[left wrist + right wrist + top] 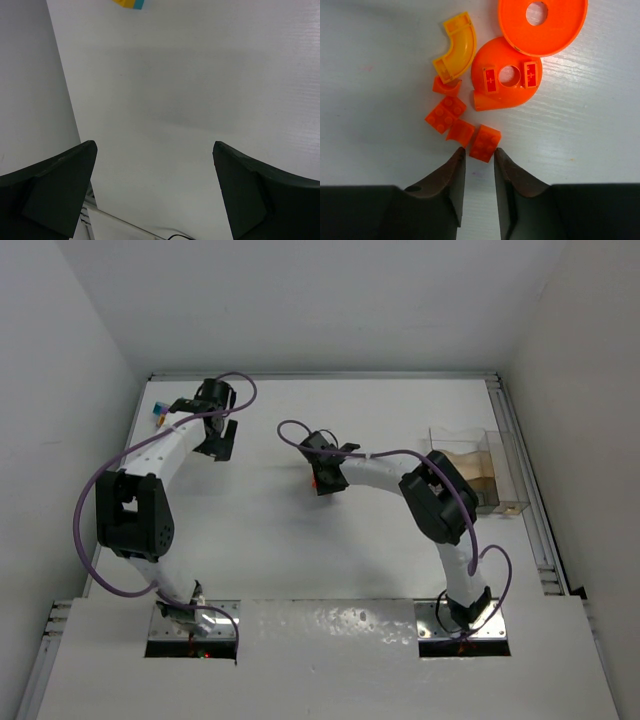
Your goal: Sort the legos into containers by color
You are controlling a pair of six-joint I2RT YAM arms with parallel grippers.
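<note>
The right gripper (pixel 479 152) is down by orange legos (pixel 485 142) at the middle of the table (pixel 300 560), its fingers a narrow gap apart at one brick's corner; I cannot tell whether they pinch it. So shallow a hold could flick it away. The left gripper (pixel 154 147) gapes wide near the far left corner. The containers (pixel 505 465) sit by the right edge.

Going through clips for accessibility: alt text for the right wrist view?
The right gripper, jaws narrowly parted, points at a small orange brick on the white table. Beyond lie more orange pieces, including a holed orange disc, and one curved yellow piece.
</note>
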